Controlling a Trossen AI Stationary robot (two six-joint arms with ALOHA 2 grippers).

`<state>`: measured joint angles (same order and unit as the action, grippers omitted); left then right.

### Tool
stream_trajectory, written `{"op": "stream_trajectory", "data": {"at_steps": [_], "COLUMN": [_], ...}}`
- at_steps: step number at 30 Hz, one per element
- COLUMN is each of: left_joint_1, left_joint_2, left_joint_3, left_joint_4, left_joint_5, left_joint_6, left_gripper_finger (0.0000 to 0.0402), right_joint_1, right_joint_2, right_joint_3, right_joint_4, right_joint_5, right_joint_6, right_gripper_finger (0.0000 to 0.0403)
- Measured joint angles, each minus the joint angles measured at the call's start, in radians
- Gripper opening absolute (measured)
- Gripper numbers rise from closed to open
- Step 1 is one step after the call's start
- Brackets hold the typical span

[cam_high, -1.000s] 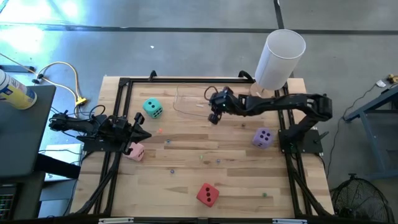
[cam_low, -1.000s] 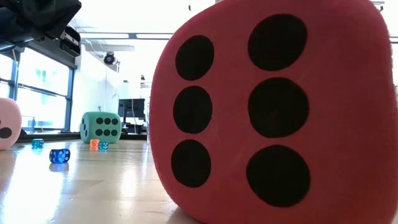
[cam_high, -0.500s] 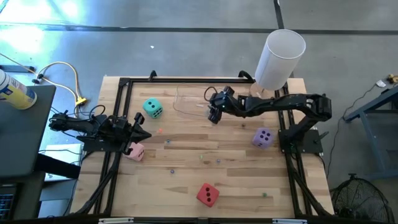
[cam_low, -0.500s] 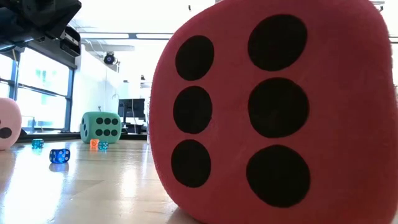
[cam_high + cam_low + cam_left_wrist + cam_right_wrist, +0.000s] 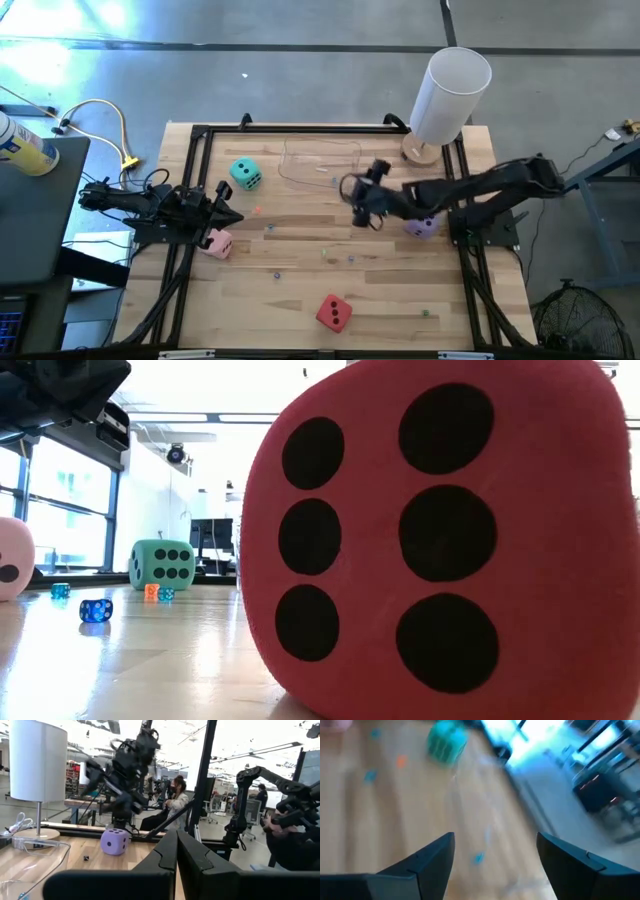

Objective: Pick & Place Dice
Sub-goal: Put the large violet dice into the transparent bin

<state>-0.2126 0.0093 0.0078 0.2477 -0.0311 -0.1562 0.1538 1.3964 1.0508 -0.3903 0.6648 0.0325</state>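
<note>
Four dice rest on the wooden table (image 5: 300, 260): a teal die (image 5: 245, 174) at the far left, a pink die (image 5: 217, 243) at the left, a red die (image 5: 334, 313) near the front edge, and a purple die (image 5: 424, 228) at the right, partly under my right arm. My right gripper (image 5: 354, 200) hangs open over the table's middle with nothing between its fingers (image 5: 432, 855); the teal die (image 5: 447, 744) lies ahead of it. My left gripper (image 5: 232, 207) waits shut at the left edge, beside the pink die, and faces the purple die (image 5: 115, 841).
A clear plastic tray (image 5: 320, 162) lies at the far middle of the table. A tall white cylinder (image 5: 450, 95) stands at the far right corner. Several tiny coloured dice (image 5: 96, 610) are scattered over the wood. Black frame rails (image 5: 190, 170) run along the table's edges.
My right gripper has swung away from above the clear tray toward the table's near edge and a little to the right, rising, most of it in the last half second. Its arm now crosses over the purple die. The dice have not moved.
</note>
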Motion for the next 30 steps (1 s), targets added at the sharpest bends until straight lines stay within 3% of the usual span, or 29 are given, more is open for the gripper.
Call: {"op": "stream_trajectory", "data": {"at_steps": [3,10,13,23,27,30], "left_joint_1": [0.0,0.0,0.0,0.0,0.0,0.0], "left_joint_2": [0.0,0.0,0.0,0.0,0.0,0.0], "left_joint_3": [0.0,0.0,0.0,0.0,0.0,0.0], "left_joint_4": [0.0,0.0,0.0,0.0,0.0,0.0], "left_joint_5": [0.0,0.0,0.0,0.0,0.0,0.0], "left_joint_6": [0.0,0.0,0.0,0.0,0.0,0.0], "left_gripper_finger": [0.0,0.0,0.0,0.0,0.0,0.0], "right_joint_1": [0.079,0.282,0.36,0.416,0.405,0.379], "right_joint_2": [-0.023,-0.12,-0.158,-0.167,-0.162,-0.162], "right_joint_3": [0.0,-0.001,0.0,0.0,0.0,0.0], "right_joint_4": [-0.14,-0.357,-0.414,-0.442,-0.424,-0.395], "right_joint_5": [0.065,0.429,0.484,0.501,0.391,0.228], "right_joint_6": [0.15,0.538,0.653,0.654,0.602,0.558], "right_gripper_finger": [0.0271,0.0273,0.0273,0.0274,0.0292,0.0323]}}
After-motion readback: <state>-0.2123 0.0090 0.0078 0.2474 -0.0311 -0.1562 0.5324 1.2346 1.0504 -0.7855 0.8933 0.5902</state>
